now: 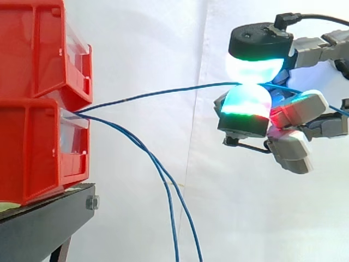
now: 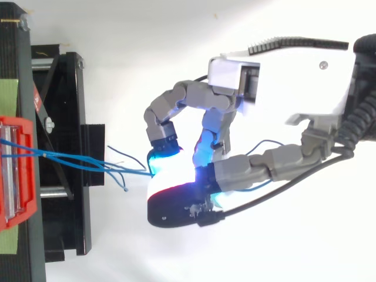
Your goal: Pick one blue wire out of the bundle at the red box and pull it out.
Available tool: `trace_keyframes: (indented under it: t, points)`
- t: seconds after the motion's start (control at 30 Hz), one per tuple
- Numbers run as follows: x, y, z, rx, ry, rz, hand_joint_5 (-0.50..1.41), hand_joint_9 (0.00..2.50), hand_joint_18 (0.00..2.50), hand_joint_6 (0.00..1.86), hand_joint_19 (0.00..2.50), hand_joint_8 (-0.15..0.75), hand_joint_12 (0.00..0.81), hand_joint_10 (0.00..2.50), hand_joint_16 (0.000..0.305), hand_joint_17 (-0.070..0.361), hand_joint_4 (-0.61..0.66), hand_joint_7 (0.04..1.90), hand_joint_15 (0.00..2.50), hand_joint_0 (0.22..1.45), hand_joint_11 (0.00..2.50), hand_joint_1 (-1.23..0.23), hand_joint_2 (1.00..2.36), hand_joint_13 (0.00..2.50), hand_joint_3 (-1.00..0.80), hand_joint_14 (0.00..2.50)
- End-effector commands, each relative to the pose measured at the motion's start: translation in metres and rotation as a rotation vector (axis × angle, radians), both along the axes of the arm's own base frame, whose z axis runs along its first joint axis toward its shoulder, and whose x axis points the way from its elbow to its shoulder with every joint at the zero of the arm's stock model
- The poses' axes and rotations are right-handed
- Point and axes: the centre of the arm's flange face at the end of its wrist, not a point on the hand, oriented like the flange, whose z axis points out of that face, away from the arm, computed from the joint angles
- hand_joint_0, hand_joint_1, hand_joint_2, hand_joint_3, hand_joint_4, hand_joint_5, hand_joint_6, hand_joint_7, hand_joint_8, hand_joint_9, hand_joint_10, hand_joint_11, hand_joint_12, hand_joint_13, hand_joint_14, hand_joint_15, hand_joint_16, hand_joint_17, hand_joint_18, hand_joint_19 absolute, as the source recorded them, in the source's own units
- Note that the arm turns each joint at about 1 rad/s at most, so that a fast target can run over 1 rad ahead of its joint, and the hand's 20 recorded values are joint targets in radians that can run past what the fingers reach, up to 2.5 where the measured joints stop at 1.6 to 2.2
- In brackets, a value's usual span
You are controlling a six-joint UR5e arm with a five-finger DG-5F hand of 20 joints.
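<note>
Hand (image 2: 276,76) pinches one blue wire (image 1: 163,93) between two glowing pads (image 1: 252,68), one above and one below. The wire runs nearly straight from the stacked red bins (image 1: 38,131) to the hand, well right of them. Two other blue wires (image 1: 166,185) droop from the bins. Bins sit on black stand (image 1: 43,218).
</note>
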Motion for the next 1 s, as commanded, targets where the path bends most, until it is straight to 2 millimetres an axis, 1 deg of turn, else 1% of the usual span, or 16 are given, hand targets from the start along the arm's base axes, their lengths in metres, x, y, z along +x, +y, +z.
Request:
trace_keyframes:
  t: [0.0,0.23,0.77,0.8,0.83,0.9,0.97]
  points:
    - [-0.0005,-0.0028,-0.0007,-0.001,-0.002,-0.014,-0.10,1.40,1.19,0.89,0.60,0.533,0.527,0.02,0.069,0.156,0.23,1.33,0.64,0.61,1.02,-0.82,1.03,1.25,0.09,0.02]
    - [-0.0001,0.0022,0.0005,-0.007,-0.004,-0.010,-0.11,1.40,1.19,0.89,0.60,0.529,0.527,0.02,0.070,0.156,0.23,1.31,0.63,0.61,1.02,-0.81,1.02,1.24,0.09,0.02]
    - [-0.0001,0.0033,0.0010,-0.008,-0.003,-0.009,-0.11,1.40,1.17,0.89,0.60,0.526,0.520,0.02,0.070,0.158,0.22,1.30,0.65,0.61,1.03,-0.81,1.02,1.24,0.08,0.02]
    - [-0.0005,0.0022,0.0002,-0.008,-0.001,-0.010,-0.10,1.42,0.80,0.89,0.63,0.526,0.510,0.02,0.073,0.164,0.22,1.29,0.67,0.61,1.06,-0.81,1.02,1.26,0.09,0.02]
    - [-0.0004,0.0033,0.0002,-0.008,-0.001,-0.009,-0.10,1.42,0.84,0.89,0.56,0.518,0.515,0.02,0.078,0.174,0.21,1.29,0.66,0.60,1.03,-0.81,1.02,1.24,0.09,0.02]
    - [-0.0005,0.0022,0.0002,-0.008,-0.001,-0.010,-0.10,1.41,1.15,0.89,0.69,0.526,0.520,0.02,0.071,0.160,0.22,1.29,0.65,0.60,1.03,-0.81,1.02,1.26,0.09,0.02]
    - [-0.0002,0.0022,-0.0008,-0.008,0.001,-0.010,-0.10,1.41,1.20,0.89,0.72,0.532,0.519,0.02,0.071,0.160,0.22,1.29,0.65,0.60,1.04,-0.81,1.02,1.28,0.09,0.02]
